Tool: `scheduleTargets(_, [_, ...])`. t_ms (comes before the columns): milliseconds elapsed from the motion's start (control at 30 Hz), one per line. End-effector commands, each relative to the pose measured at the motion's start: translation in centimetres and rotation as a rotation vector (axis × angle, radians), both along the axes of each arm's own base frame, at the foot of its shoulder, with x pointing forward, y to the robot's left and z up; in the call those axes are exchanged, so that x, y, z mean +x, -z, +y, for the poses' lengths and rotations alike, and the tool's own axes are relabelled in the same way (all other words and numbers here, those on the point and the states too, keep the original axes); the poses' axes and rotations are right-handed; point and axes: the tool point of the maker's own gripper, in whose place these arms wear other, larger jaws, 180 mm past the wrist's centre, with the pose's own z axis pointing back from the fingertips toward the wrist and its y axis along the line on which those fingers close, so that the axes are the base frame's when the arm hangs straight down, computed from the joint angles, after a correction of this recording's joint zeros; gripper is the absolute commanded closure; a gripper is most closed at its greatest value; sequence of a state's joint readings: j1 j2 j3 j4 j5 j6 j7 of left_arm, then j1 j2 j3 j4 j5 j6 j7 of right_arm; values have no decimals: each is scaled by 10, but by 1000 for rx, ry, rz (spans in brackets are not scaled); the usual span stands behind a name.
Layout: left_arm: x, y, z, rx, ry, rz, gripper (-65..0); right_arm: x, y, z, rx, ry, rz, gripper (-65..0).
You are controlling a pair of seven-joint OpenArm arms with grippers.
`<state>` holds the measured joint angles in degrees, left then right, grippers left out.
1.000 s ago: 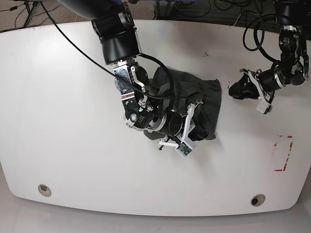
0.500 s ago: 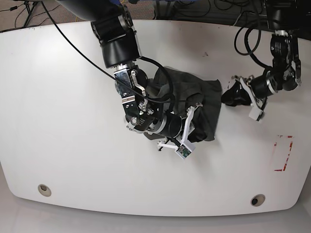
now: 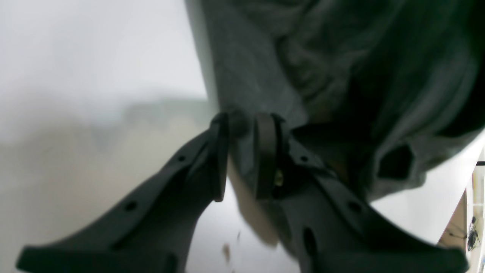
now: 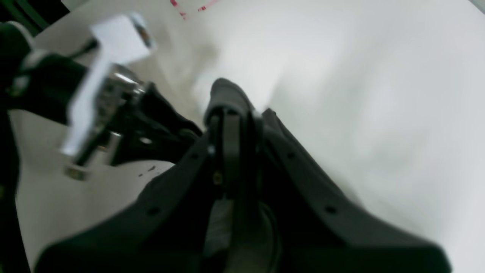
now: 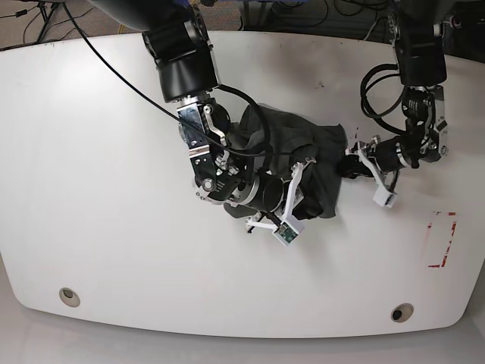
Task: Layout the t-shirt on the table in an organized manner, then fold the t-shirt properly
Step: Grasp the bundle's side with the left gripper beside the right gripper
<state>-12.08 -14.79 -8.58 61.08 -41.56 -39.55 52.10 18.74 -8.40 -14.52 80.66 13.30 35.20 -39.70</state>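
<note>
Left gripper [image 3: 241, 159]: jaws narrowly parted with no cloth between the pads, right at the t-shirt [image 3: 265, 76] edge. From this hand the shirt spreads up and to the far side as a crumpled grey heap; bare table [image 3: 94, 57] lies on the other side.

Right gripper [image 4: 231, 151]: jaws pressed together. Dark material sits below the fingers in the wrist view, but too blurred to say whether cloth is caught. In the base view this hand is in plain view, raised over the near side of the bunched shirt [image 5: 303, 144]. The left gripper [image 5: 350, 165] meets the shirt's opposite edge.

Step in hand, as I judge it: layout, not folding. The shirt is 1 wrinkled lump near the middle of the table [image 5: 91, 189], no sleeve or hem laid flat.

Next move needs the 2 hands to draw apart with firm holds, lifting enough that the cloth opens without dragging into a new bunch
</note>
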Motion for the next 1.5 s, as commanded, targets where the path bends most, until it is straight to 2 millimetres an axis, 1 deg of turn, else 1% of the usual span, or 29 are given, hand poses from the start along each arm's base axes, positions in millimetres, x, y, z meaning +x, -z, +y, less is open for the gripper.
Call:
scheduleTargets(0, [14, -10, 0, 0, -3, -39, -103, 8, -33, 6, 59, -6, -79, -21])
scheduleTargets(167, [10, 2, -10, 3, 4, -8, -103, 4, -37, 6, 68, -4, -91, -21])
scheduleTargets(233, [9, 7, -9, 8, -4, -1, -103, 4, -41, 5, 73, -2, -102, -21])
scheduleTargets(467, [-1, 28, -5, 16, -18, 59, -103, 4, -40, 5, 62, -4, -98, -21])
scheduleTargets(600, [-4, 31, -5, 14, -19, 70, -103, 5, -41, 5, 61, -5, -100, -21])
scheduleTargets(700, [-6, 32, -5, 15, -18, 74, -103, 10, -46, 5, 61, -4, -112, -21])
scheduleTargets(767, [-6, 32, -5, 14, -18, 75, -103, 11, -41, 5, 56, -5, -99, -21])
scheduleTargets(900, [-6, 32, -5, 14, -17, 76, -103, 18, -41, 7, 77, -1, -99, -21])
scheduleTargets(1000, [-7, 33, -5, 14, -17, 77, -103, 20, -37, 8, 90, 5, -88, -21])
scheduleTargets(1067, [-7, 33, -5, 14, -17, 77, -103, 21, -37, 8, 89, 5, -90, -21])
scheduleTargets(1200, [-7, 33, -6, 15, -16, 78, -103, 21, -44, 10, 124, -1, -85, -21])
scheduleTargets(1333, [-12, 36, -6, 13, -16, 88, -103, 19, -52, 14, 188, -6, -64, -21])
scheduleTargets(1467, [-12, 36, -6, 14, -16, 88, -103, 25, -59, 12, 225, 28, -47, -21])
